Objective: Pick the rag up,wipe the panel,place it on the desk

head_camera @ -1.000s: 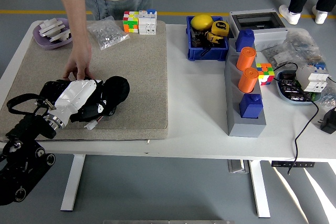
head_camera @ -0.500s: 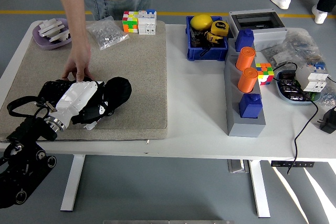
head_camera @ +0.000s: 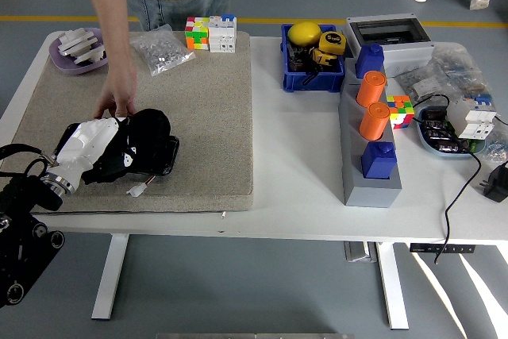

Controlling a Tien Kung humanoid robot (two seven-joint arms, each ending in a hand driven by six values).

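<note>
Black rag (head_camera: 149, 129) bunched under our left hand (head_camera: 119, 152) on beige mat (head_camera: 214, 117), near its middle. Fingers curled on rag (grip looks loose). Person's hand (head_camera: 117, 101) rests just behind. We judge wiping under way. Next: finish stroke, set rag on table (head_camera: 302, 196), open fingers. Right hand unseen.

Beige mat (head_camera: 198, 109) rough, matt (carpet-like); rag (head_camera: 151, 129) soft black cloth; blue bin (head_camera: 313, 78) glossy plastic.
</note>
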